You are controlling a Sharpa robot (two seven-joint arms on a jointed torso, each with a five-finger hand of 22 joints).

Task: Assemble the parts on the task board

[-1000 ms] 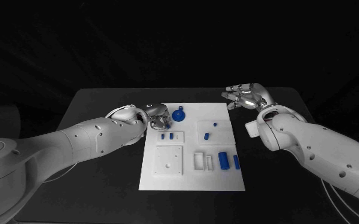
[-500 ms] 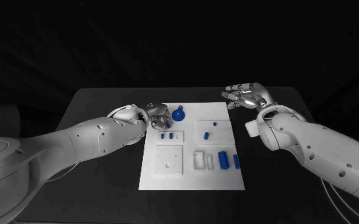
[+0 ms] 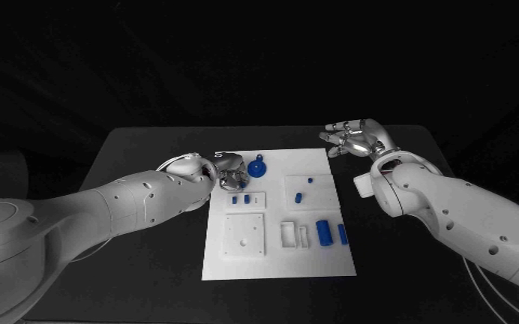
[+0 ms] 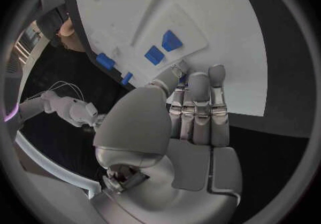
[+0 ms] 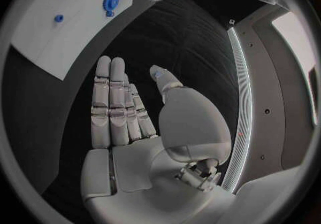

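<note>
1. The black tabletop (image 3: 141, 189) is seen from above, and the white task board (image 3: 276, 260) is laid at its middle, its long sides running from the near edge toward the far edge.
2. The left hand (image 3: 225, 172) is placed over the far left corner of the board; its fingers (image 4: 199, 101) are curled in toward the thumb and a small blue piece is held in it.
3. The right hand (image 3: 352, 140) is kept above the tabletop near the far right corner of the board, apart from it, fingers spread and nothing held.
4. A round blue part (image 3: 257, 166) is found just beside the left hand, at the far end of the board.
5. A blue cylinder (image 3: 322, 228) is laid toward the near right corner of the board.
</note>
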